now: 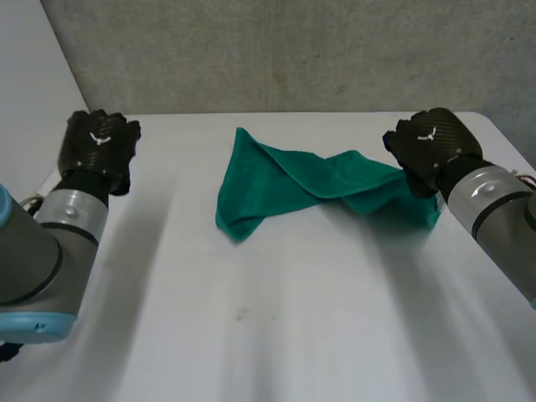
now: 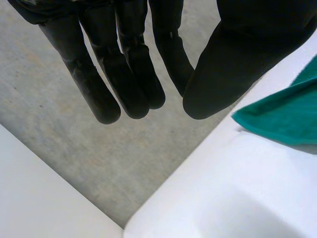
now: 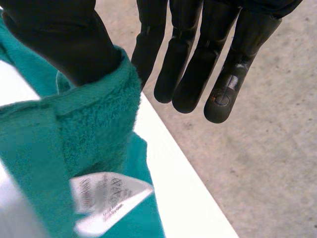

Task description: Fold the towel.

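The right hand (image 1: pixel 431 144), at the far right, pinches one end of the green towel (image 1: pixel 285 180) between its thumb and index finger. The rest lies crumpled on the table (image 1: pixel 268 327), far middle. The left hand (image 1: pixel 99 144), far left, is relaxed and holds nothing.

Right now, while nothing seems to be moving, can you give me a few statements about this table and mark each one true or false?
1. The towel is green. True.
2. The left hand holds the towel. False: its fingers are straight and empty, and it is apart from the towel.
3. The towel lies neatly folded. False: it lies bunched and twisted on the table.
4. The right hand is at one end of the towel. True.
5. A white label shows on the towel near the right hand. True.
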`<move>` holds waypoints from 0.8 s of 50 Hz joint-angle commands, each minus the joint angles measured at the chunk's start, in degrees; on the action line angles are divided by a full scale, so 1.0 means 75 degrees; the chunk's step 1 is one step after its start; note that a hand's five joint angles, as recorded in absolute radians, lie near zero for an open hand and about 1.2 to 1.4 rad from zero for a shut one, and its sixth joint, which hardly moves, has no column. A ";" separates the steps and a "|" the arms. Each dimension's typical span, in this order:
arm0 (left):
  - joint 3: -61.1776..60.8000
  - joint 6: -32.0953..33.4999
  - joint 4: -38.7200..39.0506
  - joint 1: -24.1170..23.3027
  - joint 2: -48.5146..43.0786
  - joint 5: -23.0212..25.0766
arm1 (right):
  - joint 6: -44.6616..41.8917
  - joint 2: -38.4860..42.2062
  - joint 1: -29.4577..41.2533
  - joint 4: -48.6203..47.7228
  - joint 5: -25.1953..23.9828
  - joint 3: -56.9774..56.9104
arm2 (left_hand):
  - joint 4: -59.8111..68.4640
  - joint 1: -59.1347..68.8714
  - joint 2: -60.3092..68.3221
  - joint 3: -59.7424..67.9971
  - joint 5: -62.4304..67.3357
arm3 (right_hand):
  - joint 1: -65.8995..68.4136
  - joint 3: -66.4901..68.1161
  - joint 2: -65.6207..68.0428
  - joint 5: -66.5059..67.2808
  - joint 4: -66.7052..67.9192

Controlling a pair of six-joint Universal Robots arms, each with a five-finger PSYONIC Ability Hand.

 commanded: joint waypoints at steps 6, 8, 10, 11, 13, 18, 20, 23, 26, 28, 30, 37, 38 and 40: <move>0.2246 -0.1081 -0.0157 -0.0573 -0.1933 0.0912 | 0.0044 -0.1277 0.0594 0.0274 -0.1345 -0.1342 | -0.7766 -0.7482 -0.7774 -0.7728 -0.7258 | 0.3140 0.1598 0.1651 0.1738 0.1554; 0.2375 -0.1151 -0.0192 -0.0608 -0.2039 0.1017 | 0.0032 -0.1430 0.0665 0.0309 -0.1499 -0.1295 | -0.7766 -0.7482 -0.7774 -0.7728 -0.7258 | 0.3140 0.1598 0.1651 0.1738 0.1554; 0.2856 -0.1398 -0.0449 -0.0749 -0.2460 0.1638 | 0.0044 -0.1781 0.0747 0.0403 -0.1581 -0.1202 | -0.7766 -0.7482 -0.7774 -0.7728 -0.7258 | 0.3140 0.1598 0.1651 0.1738 0.1554; 0.2973 -0.1421 -0.0508 -0.0772 -0.2578 0.1814 | 0.0044 -0.1898 0.0770 0.0426 -0.1616 -0.1190 | -0.7766 -0.7482 -0.7774 -0.7728 -0.7258 | 0.3140 0.1598 0.1651 0.1738 0.1554; 0.3252 -0.1456 -0.0660 -0.0784 -0.2927 0.2291 | 0.0044 -0.2178 0.0829 0.0485 -0.1652 -0.1120 | -0.7788 -0.7504 -0.7796 -0.7751 -0.7280 | 0.3140 0.1598 0.1651 0.1738 0.1554; 0.3664 -0.1468 -0.0731 -0.0854 -0.3643 0.2880 | 0.0044 -0.2614 0.0911 0.0509 -0.1652 -0.1084 | -0.7789 -0.7504 -0.7797 -0.7751 -0.7280 | 0.3140 0.1598 0.1651 0.1738 0.1554; 0.3887 -0.1468 -0.0708 -0.0877 -0.4018 0.2929 | 0.0044 -0.2975 0.0958 0.0567 -0.1687 -0.1084 | -0.7789 -0.7504 -0.7797 -0.7751 -0.7280 | 0.3140 0.1598 0.1651 0.1738 0.1554; 0.4122 -0.1468 -0.0685 -0.0889 -0.4347 0.2940 | 0.0044 -0.3153 0.0981 0.0672 -0.1745 -0.1072 | -0.7744 -0.7460 -0.7752 -0.7706 -0.7236 | 0.3140 0.1598 0.1651 0.1738 0.1554; 0.4426 -0.1468 -0.0673 -0.0936 -0.4711 0.2964 | 0.0056 -0.3341 0.1028 0.0895 -0.1862 -0.1037 | -0.7654 -0.7370 -0.7662 -0.7616 -0.7146 | 0.3140 0.1598 0.1651 0.1738 0.1554; 0.4567 -0.1468 -0.0673 -0.0960 -0.4863 0.2975 | 0.0056 -0.3423 0.1028 0.1000 -0.1944 -0.1002 | -0.7609 -0.7325 -0.7617 -0.7572 -0.7101 | 0.3140 0.1598 0.1651 0.1738 0.1554; 0.4719 -0.1468 -0.0673 -0.1018 -0.5004 0.3011 | 0.0091 -0.3517 0.1017 0.1118 -0.2050 -0.0932 | -0.7051 -0.6767 -0.7059 -0.7014 -0.6543 | 0.3140 0.1598 0.1651 0.1738 0.1554; 0.4861 -0.1422 -0.0076 -0.1065 -0.5122 0.2730 | 0.0161 -0.3552 0.0876 0.1106 -0.2004 -0.0779 | 0.1539 0.1823 0.1531 0.1576 0.2047 | 0.3140 0.1598 0.1651 0.1738 0.1554; 0.4861 -0.1410 0.0006 -0.1065 -0.5099 0.2625 | 0.0161 -0.3529 0.0841 0.1118 -0.2003 -0.0791 | 0.1539 0.1823 0.1531 0.1576 0.2047 | 0.3140 0.1598 0.1651 0.1738 0.1554; 0.4814 -0.1398 0.0170 -0.1030 -0.4982 0.2250 | 0.0161 -0.3494 0.0596 0.1130 -0.1992 -0.0814 | 0.1539 0.1823 0.1531 0.1576 0.2047 | 0.3140 0.1598 0.1651 0.1738 0.1554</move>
